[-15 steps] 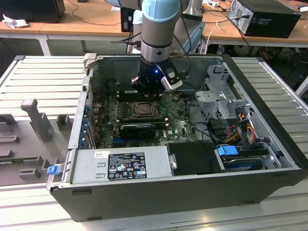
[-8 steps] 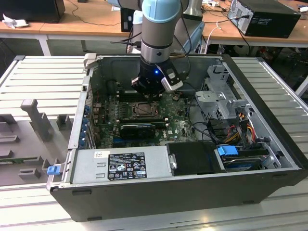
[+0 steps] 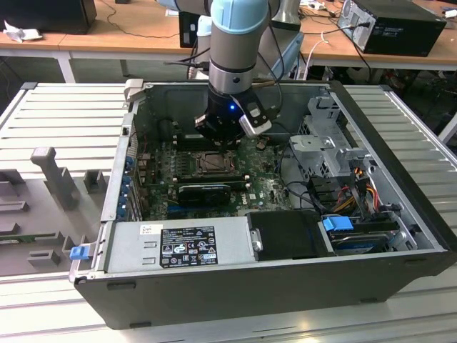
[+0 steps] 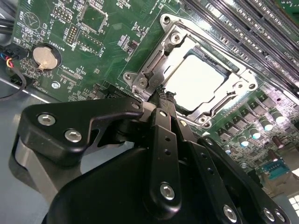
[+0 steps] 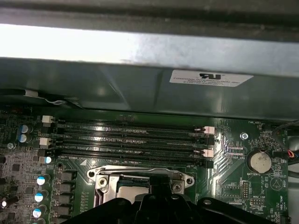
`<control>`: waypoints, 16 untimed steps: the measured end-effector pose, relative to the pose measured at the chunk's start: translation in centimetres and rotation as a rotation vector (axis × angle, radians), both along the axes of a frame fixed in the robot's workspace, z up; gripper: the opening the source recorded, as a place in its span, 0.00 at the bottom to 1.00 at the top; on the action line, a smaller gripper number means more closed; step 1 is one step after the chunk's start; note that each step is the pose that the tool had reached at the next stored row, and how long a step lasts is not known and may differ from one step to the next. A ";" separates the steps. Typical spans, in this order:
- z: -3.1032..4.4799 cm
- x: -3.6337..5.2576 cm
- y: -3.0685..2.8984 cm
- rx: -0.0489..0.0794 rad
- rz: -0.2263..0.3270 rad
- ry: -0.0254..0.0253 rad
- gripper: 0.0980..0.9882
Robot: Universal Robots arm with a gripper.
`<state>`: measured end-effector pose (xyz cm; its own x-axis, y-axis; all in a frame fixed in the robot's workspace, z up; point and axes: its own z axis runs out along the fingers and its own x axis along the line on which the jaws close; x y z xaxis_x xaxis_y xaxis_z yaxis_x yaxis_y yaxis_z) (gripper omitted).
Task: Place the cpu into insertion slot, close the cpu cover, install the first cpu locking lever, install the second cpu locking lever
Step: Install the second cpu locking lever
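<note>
Inside the open computer case, the insertion slot (image 3: 212, 163) sits on the green motherboard. The cpu (image 4: 198, 79) lies in it, its pale silver face showing bright through the window of the cpu cover (image 4: 154, 70), which lies flat over it. A thin steel locking lever (image 5: 140, 171) runs along the cover's edge nearest the memory slots. My gripper (image 4: 162, 93) is shut, its black fingertips pressed together and hovering at one corner of the socket. In the exterior view my gripper (image 3: 223, 143) hangs just behind the slot. I cannot tell whether the tips touch anything.
Long memory slots (image 5: 131, 137) lie beyond the socket, and a coin battery (image 4: 46, 57) is to one side. A black ribbed heatsink (image 3: 205, 193), the power supply (image 3: 178, 246), a drive cage (image 3: 325, 146) with cables and the case walls (image 3: 121, 164) surround the board.
</note>
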<state>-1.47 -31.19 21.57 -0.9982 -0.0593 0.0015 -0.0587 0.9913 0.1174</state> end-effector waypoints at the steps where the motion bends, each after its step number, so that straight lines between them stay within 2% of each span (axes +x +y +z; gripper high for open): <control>1: 0.08 0.00 0.00 0.000 0.000 0.0000 0.01; 4: 0.60 0.00 0.01 0.000 0.000 -0.0001 0.01; 11: 0.61 0.00 -0.17 0.000 0.000 -0.0001 0.01; 16: 0.61 0.00 -0.55 0.000 0.000 0.0000 0.01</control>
<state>-1.47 -31.74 22.18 -0.9982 -0.0593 0.0014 -0.0587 0.9913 0.1177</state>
